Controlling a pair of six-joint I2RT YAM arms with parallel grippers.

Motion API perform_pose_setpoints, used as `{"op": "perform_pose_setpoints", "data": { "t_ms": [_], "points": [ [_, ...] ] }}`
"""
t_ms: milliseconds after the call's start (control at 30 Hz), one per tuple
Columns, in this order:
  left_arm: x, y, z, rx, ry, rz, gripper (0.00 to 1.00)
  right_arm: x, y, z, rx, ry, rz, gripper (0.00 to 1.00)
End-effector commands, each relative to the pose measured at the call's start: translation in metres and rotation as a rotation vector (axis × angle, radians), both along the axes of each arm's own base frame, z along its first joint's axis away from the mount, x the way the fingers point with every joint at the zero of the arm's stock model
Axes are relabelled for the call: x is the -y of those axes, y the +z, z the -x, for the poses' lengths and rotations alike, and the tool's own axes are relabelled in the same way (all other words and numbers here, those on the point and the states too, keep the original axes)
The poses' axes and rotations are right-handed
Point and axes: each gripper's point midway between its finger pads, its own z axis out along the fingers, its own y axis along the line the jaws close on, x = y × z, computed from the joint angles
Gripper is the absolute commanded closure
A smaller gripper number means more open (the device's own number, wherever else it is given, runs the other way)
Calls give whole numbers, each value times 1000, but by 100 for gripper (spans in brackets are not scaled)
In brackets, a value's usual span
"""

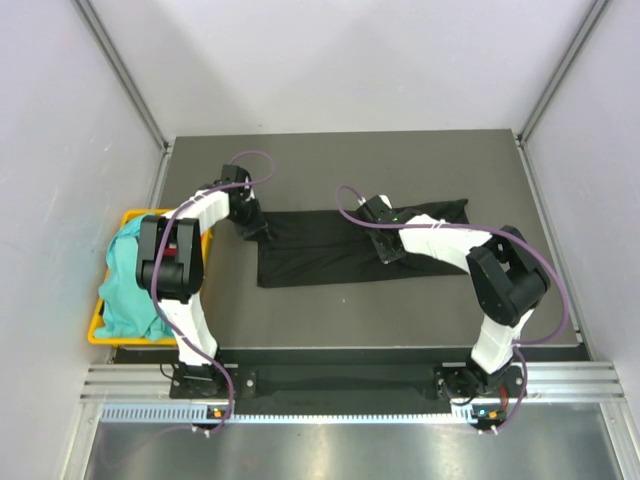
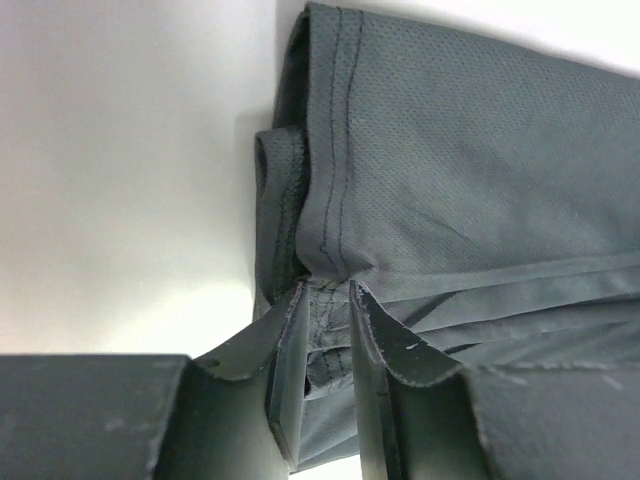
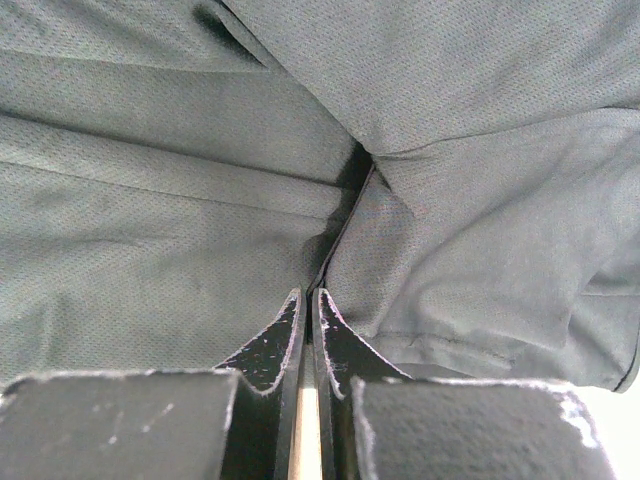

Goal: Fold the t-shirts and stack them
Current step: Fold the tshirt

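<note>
Black shirt mid-fold: left gripper closing on the hem, right gripper clamped shut at a crease; the hem likely needs carrying over next.

1 t-shirt lies across the table, a 2nd t-shirt in the basket at its left edge.

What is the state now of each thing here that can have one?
black t-shirt: flat on the table, folded into a long band.
teal t-shirt: crumpled in the yellow basket.
left gripper: slightly open, closing on the black t-shirt's hemmed edge.
right gripper: shut, tips at a fold of the black t-shirt.
</note>
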Motion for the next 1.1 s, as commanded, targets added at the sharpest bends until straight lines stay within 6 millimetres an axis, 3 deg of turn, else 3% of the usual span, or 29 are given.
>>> {"op": "perform_pose_setpoints", "data": {
  "t_ms": [0, 133, 233, 833, 967, 1000, 1067],
  "points": [
    [-10, 6, -10, 29, -2, -46, 73, -1, 12, 8, 8, 30, -2, 100],
    [-12, 1, -10, 13, 2, -62, 79, 3, 16, 10, 12, 28, 7, 100],
    [-14, 0, -12, 9, 5, -75, 100, 4, 18, 11, 10, 35, 10, 100],
    [-42, 14, -26, 33, 79, -228, 100, 7, 24, 11, 21, 27, 7, 99],
    [-40, 27, -27, 63, 67, -233, 100, 3, 28, 14, 6, 38, -24, 93],
    [-38, 32, -29, 77, 63, -232, 100, 2, 29, 15, 0, 39, -32, 86],
    [-18, 47, -28, 113, 16, -170, 91, 2, 36, 13, -2, 8, -80, 80]
  ]
}}
